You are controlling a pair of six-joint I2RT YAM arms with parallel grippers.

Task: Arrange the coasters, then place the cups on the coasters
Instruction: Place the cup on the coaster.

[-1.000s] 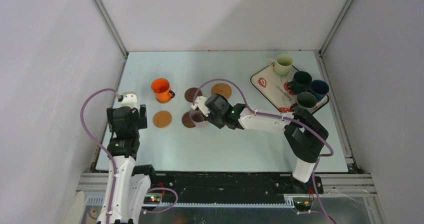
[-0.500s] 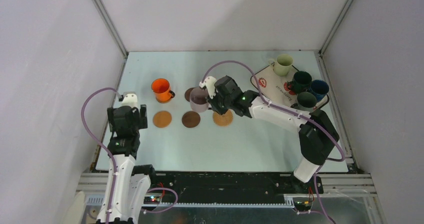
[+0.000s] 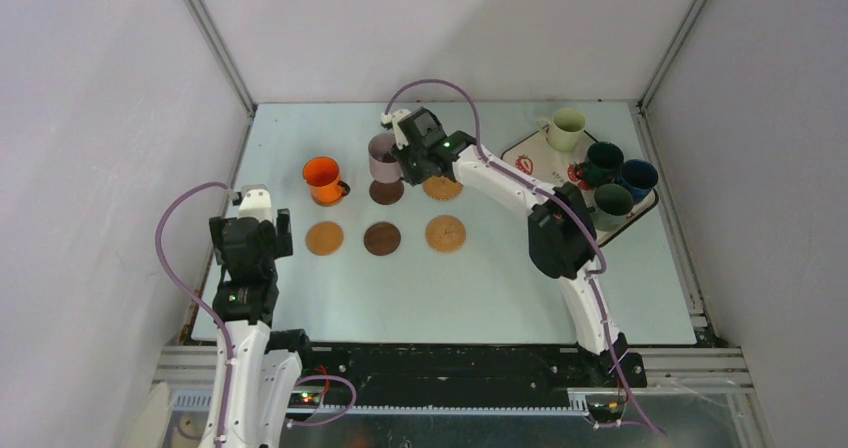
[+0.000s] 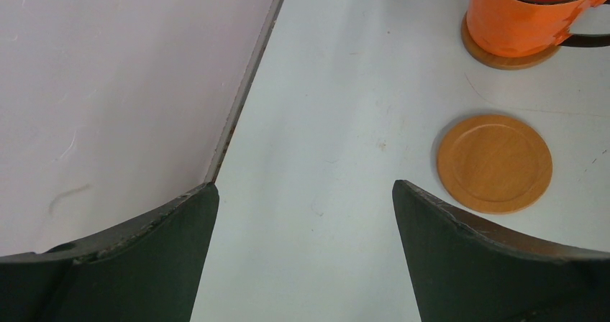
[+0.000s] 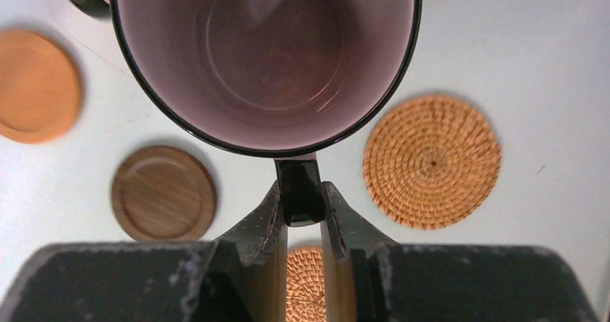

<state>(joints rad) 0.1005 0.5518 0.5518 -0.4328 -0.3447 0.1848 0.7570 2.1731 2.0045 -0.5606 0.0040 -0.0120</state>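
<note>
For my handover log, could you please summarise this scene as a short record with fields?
Left end effector: open, empty
Right end effector: shut on mauve cup by its handle
Orange cup: on a tan coaster
Bare coasters: near tan, near dark, near woven, far dark, far woven
Tray: pale green cup, navy cup, dark green cup, second dark green cup

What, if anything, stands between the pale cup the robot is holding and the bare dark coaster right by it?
Nothing visible. The right gripper holds the pale mauve cup by its handle, close to the bare dark coaster. The orange cup stands off to one side on a tan coaster, out of the way.
</note>
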